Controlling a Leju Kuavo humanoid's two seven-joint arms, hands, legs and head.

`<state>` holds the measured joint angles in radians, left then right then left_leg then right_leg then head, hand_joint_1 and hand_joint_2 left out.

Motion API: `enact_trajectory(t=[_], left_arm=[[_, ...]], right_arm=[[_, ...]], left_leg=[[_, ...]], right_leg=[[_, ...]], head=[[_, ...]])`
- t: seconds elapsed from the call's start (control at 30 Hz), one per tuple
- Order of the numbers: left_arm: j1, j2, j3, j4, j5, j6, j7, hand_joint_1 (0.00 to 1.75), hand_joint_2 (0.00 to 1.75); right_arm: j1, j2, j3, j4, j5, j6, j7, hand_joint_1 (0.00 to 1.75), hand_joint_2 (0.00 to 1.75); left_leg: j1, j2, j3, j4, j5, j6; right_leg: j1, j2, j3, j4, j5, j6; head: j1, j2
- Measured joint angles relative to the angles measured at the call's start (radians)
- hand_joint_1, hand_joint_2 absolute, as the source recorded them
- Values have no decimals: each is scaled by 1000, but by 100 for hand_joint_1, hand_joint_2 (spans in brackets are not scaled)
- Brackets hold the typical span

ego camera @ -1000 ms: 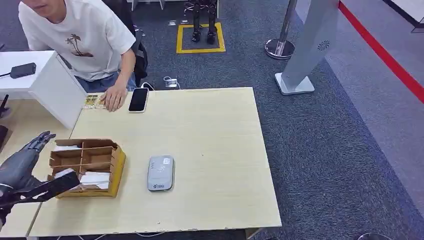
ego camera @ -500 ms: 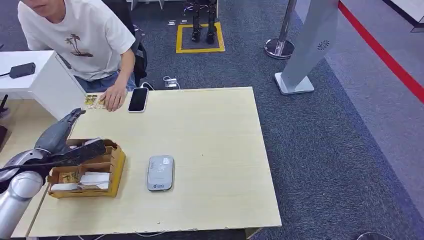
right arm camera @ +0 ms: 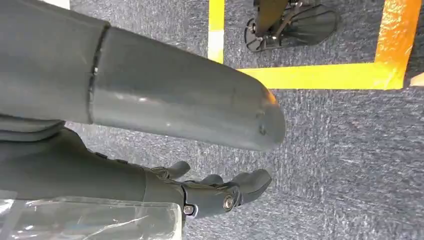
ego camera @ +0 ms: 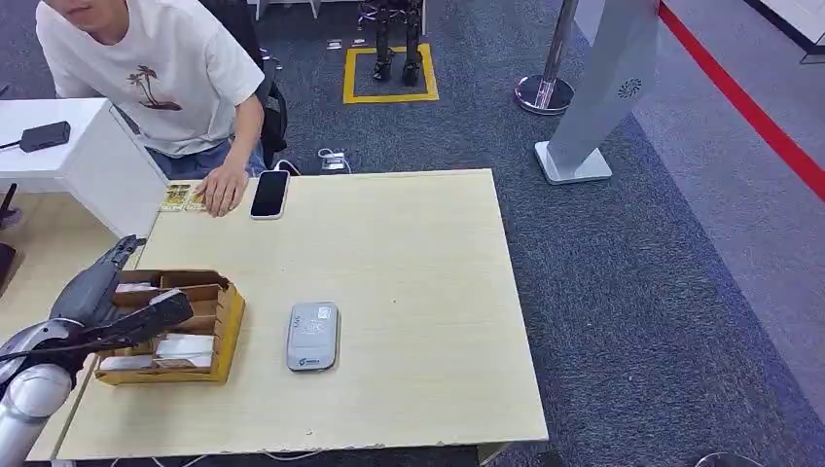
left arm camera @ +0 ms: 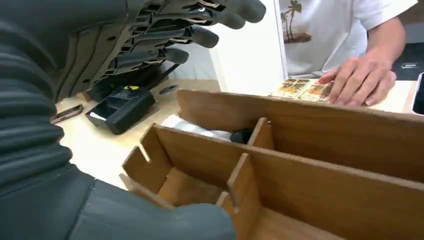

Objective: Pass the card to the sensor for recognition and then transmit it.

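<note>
One dark grey left hand (ego camera: 117, 297) now hovers over the brown cardboard divided box (ego camera: 219, 326) at the near left of the pale wooden desk (ego camera: 409, 292), fingers spread and holding nothing; the left wrist view shows those fingers (left arm camera: 165, 35) apart above the compartments. Half a second back it sat slightly higher and farther over the box, and a second back it hung off the desk's left edge, so it has swung in and is settling toward the white cards (ego camera: 185, 347) stacked in the near compartments; the pick looks imminent, not made. To the right of them lies the grey rounded card sensor (ego camera: 312, 336), untouched. Farthest, a person's hand (ego camera: 222, 187) rests beside a black phone (ego camera: 269, 193). The right hand (right arm camera: 220, 192) hangs over carpet, fingers open, empty
</note>
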<state>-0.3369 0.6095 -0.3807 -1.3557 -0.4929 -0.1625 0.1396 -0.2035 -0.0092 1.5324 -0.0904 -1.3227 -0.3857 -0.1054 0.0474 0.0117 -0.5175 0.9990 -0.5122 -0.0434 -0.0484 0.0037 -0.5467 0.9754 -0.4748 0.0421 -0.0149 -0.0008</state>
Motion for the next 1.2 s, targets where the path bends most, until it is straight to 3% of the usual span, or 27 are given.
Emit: enact_trajectory(t=[0.13,0.2,0.3,0.53,0.7,0.9,1.03,1.2], left_arm=[[71,15,45,-63,-16,13,6,0,175],[104,18,69,-104,-39,38,8,0,175],[174,5,111,-200,-124,138,-9,0,175],[315,-124,156,-361,-272,329,-77,0,175],[327,-212,156,-366,-291,361,-104,0,175],[327,-251,156,-366,-293,365,-111,0,175],[326,-291,156,-367,-262,431,-170,0,175],[360,-343,156,-374,-250,454,-185,0,175]], right_arm=[[9,-1,14,0,23,1,82,0,0],[25,-2,14,0,5,0,91,0,0],[55,-3,11,0,-31,5,72,0,0],[73,12,6,0,-34,16,65,0,0],[73,19,6,0,-38,13,52,0,0],[74,21,6,0,-39,13,50,0,0],[76,25,6,0,-48,8,41,0,0],[84,28,6,0,-62,-3,63,0,0]], left_leg=[[0,0,0,0,0,0],[0,-1,-1,0,0,0],[0,0,-2,0,-1,0],[-2,-1,-1,0,-1,2],[-1,-1,-1,0,-1,1],[-1,-1,-1,0,0,2],[-2,-1,-1,0,0,2],[-2,0,-1,0,-1,2]], right_leg=[[0,0,-1,0,0,0],[0,-1,-1,0,0,0],[0,-1,-1,0,0,0],[-1,-2,-1,-1,0,0],[-1,-1,0,-1,0,1],[-1,-1,0,-1,1,1],[-1,-2,0,-1,1,1],[-2,-1,-1,-1,0,1]], head=[[0,0],[0,0],[0,0],[1,0],[1,0],[0,0],[0,0],[0,0]])
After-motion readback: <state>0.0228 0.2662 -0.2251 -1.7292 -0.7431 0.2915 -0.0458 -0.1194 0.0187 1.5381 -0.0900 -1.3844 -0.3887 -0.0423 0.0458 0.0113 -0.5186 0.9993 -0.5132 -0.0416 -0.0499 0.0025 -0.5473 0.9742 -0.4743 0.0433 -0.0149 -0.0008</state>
